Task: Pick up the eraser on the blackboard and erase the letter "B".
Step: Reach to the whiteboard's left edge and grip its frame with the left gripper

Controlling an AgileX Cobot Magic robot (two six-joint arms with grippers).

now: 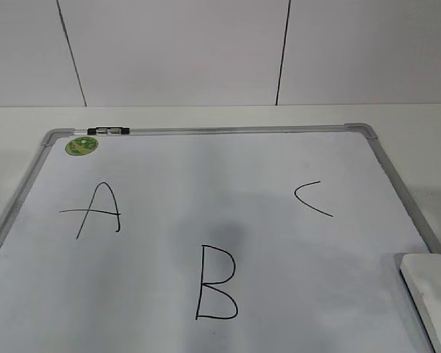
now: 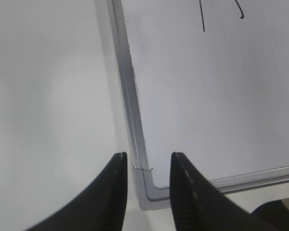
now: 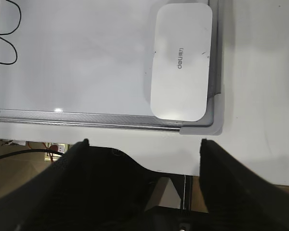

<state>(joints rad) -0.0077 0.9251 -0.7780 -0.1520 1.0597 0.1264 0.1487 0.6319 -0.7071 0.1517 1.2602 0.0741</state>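
Note:
The blackboard (image 1: pixel 206 158) is a white board with a grey frame, lying flat on the table. The letter "B" (image 1: pixel 216 282) is drawn in black near its front middle; part of it shows in the right wrist view (image 3: pixel 5 33). The eraser (image 1: pixel 434 293) is a white rounded block lying on the board's front right corner, also in the right wrist view (image 3: pixel 180 60). My right gripper (image 3: pixel 144 142) is open and empty, above the table edge in front of the eraser. My left gripper (image 2: pixel 148 161) is open and empty over the board's front left corner (image 2: pixel 149 190). Neither gripper shows in the exterior view.
A black "A" (image 1: pixel 95 211) is at the board's left and a black "C" (image 1: pixel 311 198) at its right. A round green sticker (image 1: pixel 81 145) and a small clip (image 1: pixel 108 132) are at the far left corner. A white tiled wall stands behind the table.

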